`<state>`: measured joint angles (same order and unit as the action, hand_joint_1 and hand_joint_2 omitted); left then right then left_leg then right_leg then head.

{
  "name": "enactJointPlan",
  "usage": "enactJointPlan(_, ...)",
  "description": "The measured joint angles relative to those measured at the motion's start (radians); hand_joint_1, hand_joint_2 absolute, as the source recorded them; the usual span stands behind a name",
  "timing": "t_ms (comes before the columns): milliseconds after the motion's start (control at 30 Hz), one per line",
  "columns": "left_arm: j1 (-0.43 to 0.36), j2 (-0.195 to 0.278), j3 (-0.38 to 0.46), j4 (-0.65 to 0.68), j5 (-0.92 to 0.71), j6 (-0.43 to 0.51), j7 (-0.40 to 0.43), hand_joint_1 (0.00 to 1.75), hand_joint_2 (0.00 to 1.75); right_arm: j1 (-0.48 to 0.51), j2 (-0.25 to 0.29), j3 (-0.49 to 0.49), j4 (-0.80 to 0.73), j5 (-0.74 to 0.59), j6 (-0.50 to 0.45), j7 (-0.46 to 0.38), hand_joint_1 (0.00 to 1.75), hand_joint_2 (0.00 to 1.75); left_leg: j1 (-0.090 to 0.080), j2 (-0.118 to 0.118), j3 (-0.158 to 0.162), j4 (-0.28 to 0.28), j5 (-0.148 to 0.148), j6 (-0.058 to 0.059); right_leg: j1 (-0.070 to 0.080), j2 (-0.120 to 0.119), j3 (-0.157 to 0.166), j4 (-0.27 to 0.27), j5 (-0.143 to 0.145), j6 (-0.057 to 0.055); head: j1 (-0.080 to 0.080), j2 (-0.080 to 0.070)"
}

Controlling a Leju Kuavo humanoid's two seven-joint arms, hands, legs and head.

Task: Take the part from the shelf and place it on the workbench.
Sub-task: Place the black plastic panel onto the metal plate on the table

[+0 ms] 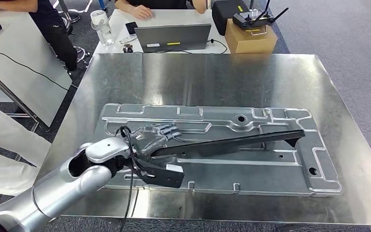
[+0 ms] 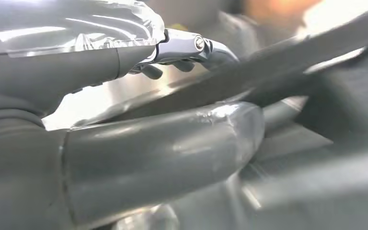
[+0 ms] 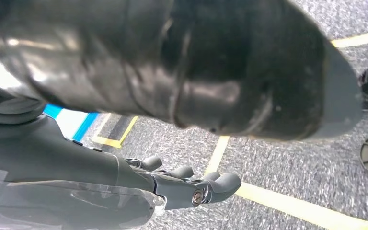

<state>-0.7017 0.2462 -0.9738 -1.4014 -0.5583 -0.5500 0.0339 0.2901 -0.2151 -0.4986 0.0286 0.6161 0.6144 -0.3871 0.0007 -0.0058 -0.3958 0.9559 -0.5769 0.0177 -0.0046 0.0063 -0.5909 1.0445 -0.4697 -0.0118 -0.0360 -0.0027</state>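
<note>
Right, head view first. Workbench (image 1: 290, 77) is a shiny metal top w/ a big stamped metal panel (image 1: 270, 169) lying flat on it. Left arm comes in from the lower left; left hand (image 1: 152, 140) sits over the panel's left part, fingers wrapped round the near end of the part (image 1: 241, 141), a long dark bar. Bar runs from the hand off to the right across the panel, far end near the panel's right side. Can't tell if it's touching the panel or just above it. A black block under the wrist, w/ a cable looping off the arm. Beyond the bench: a white table w/ a laptop (image 1: 172, 37), a clear cup (image 1: 101, 26), a cardboard box (image 1: 250, 37) w/ a black controller (image 1: 253, 19) on top. A person sits behind the laptop, forearm on the table; another person at top left; pale trouser legs at the left edge.

Left wrist view: close and blurry. Thick grey thumb (image 2: 172, 148) lies under the dark bar (image 2: 287, 64), darker fingers (image 2: 191, 52) curl over it from the other side, so the hand is gripping the bar. Bright metal surface behind.

Right wrist view: right hand (image 3: 172, 184) hangs over grey carpet floor (image 3: 287, 167) w/ yellow tape lines (image 3: 287, 206). Fingers loosely curled but apart, nothing in them.
</note>
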Motion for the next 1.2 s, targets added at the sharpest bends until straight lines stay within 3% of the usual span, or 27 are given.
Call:
enactJointPlan(100,-0.022,0.038,0.001,0.0,0.179,-0.052,-0.11,0.0,0.0,0.01,-0.013,0.0,0.0,0.024,0.019,-0.024,0.0,0.0,0.0,0.0,0.0,0.0,0.0,0.0,0.0,0.0,0.0,0.0,0.0,0.0,0.0,0.0)
enactJointPlan(200,-0.027,0.069,0.001,0.0,0.275,-0.044,-0.159,0.0,0.0,0.017,-0.027,0.0,0.0,0.041,0.027,-0.039,0.0,0.0,0.0,0.0,0.001,0.0,0.0,0.0,0.0,0.0,0.0,0.0,0.0,0.0,0.0,0.0)
enactJointPlan(800,-0.017,0.102,0.001,0.0,0.289,0.031,-0.148,0.0,0.0,0.02,-0.037,0.0,0.0,0.052,0.019,-0.045,0.0,0.0,0.0,0.0,0.001,0.0,0.0,0.0,0.0,0.0,0.001,0.0,0.0,0.0,0.0,0.0)
enactJointPlan(1000,0.022,0.1,0.003,-0.002,0.246,0.152,-0.119,0.0,0.0,0.022,-0.034,0.0,0.0,0.051,0.001,-0.045,0.0,0.0,-0.001,0.0,0.001,0.0,0.0,0.0,0.0,0.0,0.001,0.0,0.0,0.0,0.0,0.0)
enactJointPlan(1200,0.174,0.047,0.098,-0.063,0.077,0.41,-0.007,0.0,0.0,0.031,-0.01,-0.004,0.0,0.033,-0.039,-0.04,0.0,0.0,-0.001,0.001,0.002,0.0,-0.001,0.0,0.0,0.001,0.001,0.0,0.0,0.0,0.0,0.0)
